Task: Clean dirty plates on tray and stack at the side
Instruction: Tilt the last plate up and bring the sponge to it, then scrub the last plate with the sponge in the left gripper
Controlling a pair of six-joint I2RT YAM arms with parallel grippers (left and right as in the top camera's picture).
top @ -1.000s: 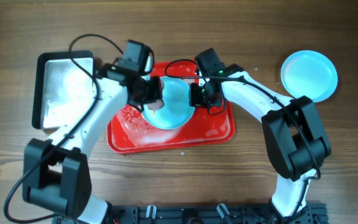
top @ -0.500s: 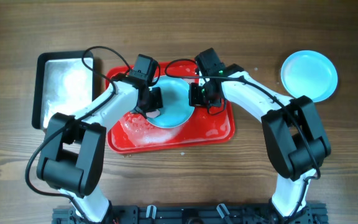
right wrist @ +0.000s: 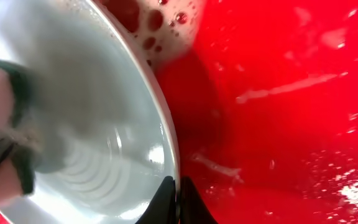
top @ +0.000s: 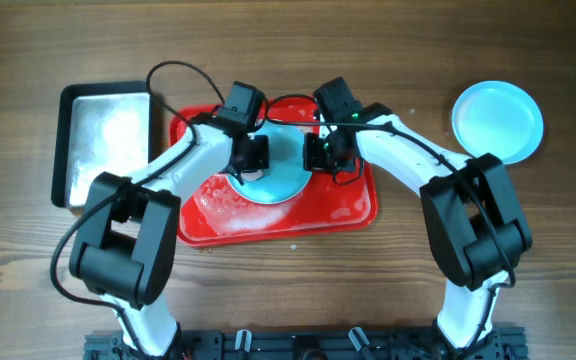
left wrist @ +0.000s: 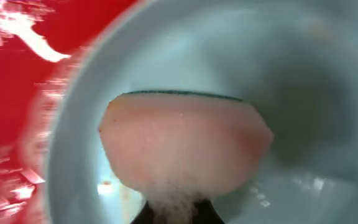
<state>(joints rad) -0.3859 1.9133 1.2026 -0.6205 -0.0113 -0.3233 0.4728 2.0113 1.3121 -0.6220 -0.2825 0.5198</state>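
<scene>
The left pincer (top: 253, 158), clamped on a pink sponge (left wrist: 185, 146), has come down onto the plate (top: 286, 172) since a moment ago. The right pincer (right wrist: 176, 193) stays pinched on its rim, the plate over the sudsy red tray (top: 353, 205).

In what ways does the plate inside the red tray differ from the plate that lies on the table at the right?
The tray plate lies in the red tray; the table plate lies on the wooden table. The right gripper pinches the tray plate's rim and the left gripper presses a sponge on it; nothing touches the table plate. Both are round and pale aqua-blue.
</scene>
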